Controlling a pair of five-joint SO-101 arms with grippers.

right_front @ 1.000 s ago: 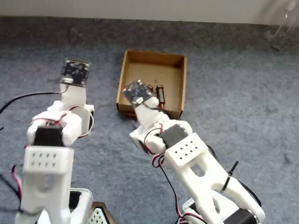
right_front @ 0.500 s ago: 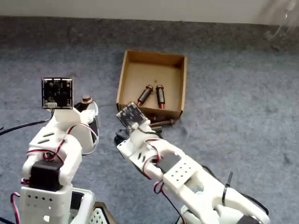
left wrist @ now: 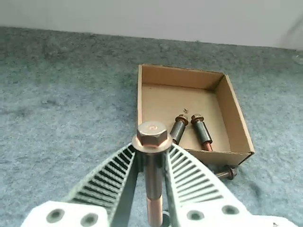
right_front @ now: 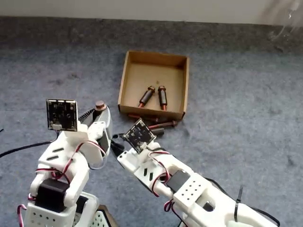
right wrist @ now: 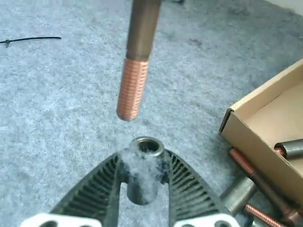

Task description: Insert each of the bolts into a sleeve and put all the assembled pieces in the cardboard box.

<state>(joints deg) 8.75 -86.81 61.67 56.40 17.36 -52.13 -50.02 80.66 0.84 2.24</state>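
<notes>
Now left gripper (left wrist: 152, 150) clamping an upright bolt (left wrist: 151, 137), drifting closer to right gripper (right wrist: 144, 161), which is pinching a sleeve (right wrist: 143, 150) just beneath its threaded tip, untouched, cardboard box (right_front: 154, 57) nearby holding two assembled pieces (right_front: 147, 97).

Bolt (right wrist: 134, 71) now just over sleeve (right wrist: 142, 182); R end effector (right wrist: 143, 158) back from box (right_front: 142, 75)

Surface: we see a grey, mottled carpet (right_front: 246, 94) spread underfoot, darker toward 12 o'clock | Backdrop: a pale, plain wall strip (right_front: 142, 8) runs along the carpet's edge at 12 o'clock | Corner: at 1 o'clock we make out a clear glassy shape (right_front: 284, 23), too blurred to name | Light: soft and even, shadows faint
</notes>
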